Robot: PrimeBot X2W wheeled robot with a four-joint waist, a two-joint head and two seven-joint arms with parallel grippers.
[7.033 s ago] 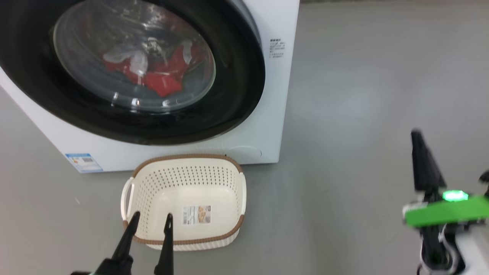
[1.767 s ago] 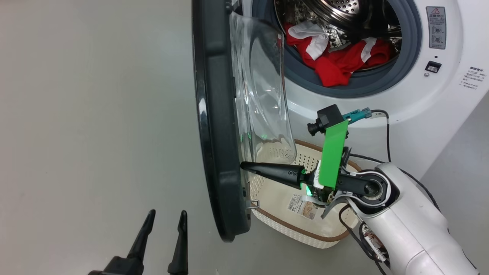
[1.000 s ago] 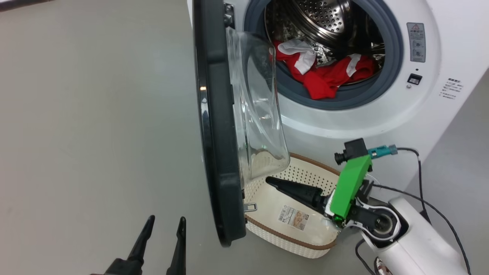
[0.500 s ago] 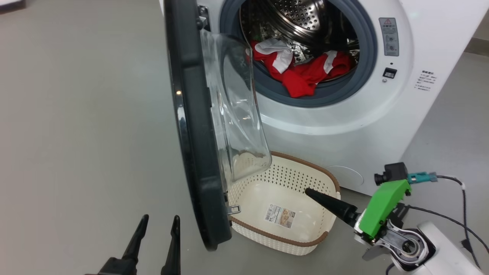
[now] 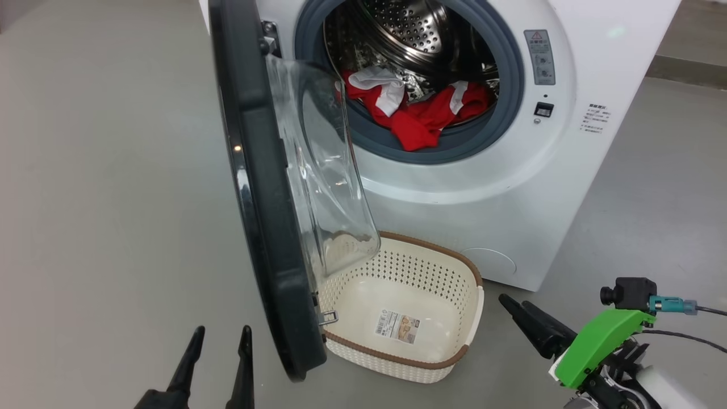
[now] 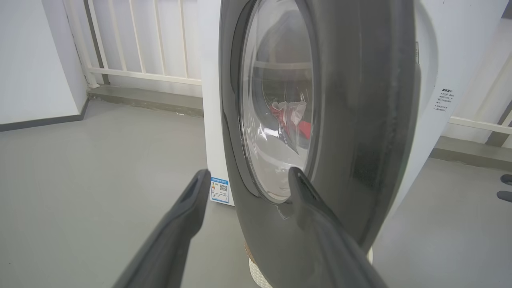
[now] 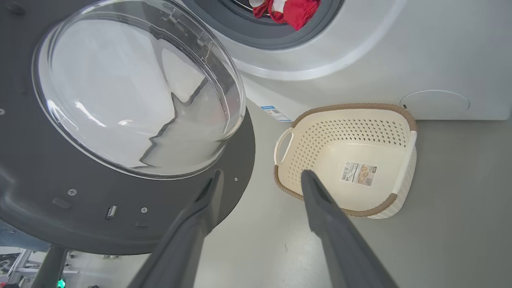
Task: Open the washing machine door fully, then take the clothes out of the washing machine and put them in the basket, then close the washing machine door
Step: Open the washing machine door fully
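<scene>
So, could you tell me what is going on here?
The robot is set to unload the washing machine. The door stands open, the red clothes lie in the drum, and the basket on the floor below is empty. Both grippers are open and hold nothing: the left gripper by the door's outer face, the right gripper beside the basket.

Head looks down; both wrists face the washing machine door point(image 5: 264, 216).
</scene>
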